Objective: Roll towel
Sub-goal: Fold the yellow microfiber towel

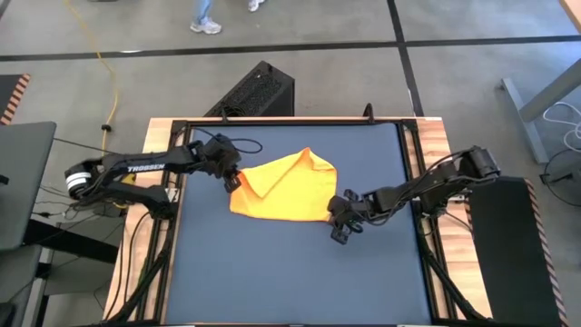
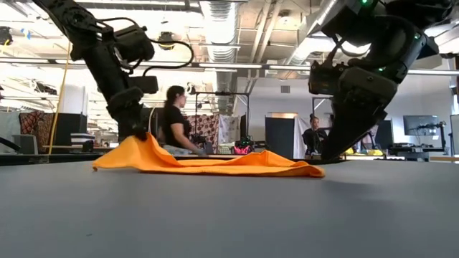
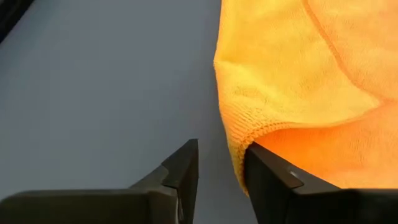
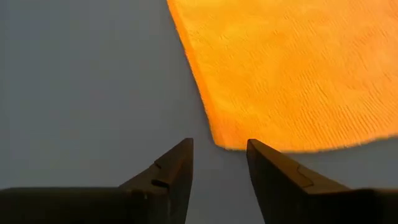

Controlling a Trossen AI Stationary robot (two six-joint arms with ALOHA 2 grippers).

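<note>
From above, the yellow-orange towel (image 1: 281, 188) lies partly folded on the blue worktop (image 1: 290, 272), a hand at each end, placed to work it from both sides. At table level it sags flat. The left hand (image 3: 221, 165), fingers apart, straddles a raised fold. The right hand (image 4: 219, 163), also parted, holds nothing beside a corner.

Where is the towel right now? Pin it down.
In the high view the towel lies on the dark blue table toward its far middle, between the left pincer and the right pincer.
</note>
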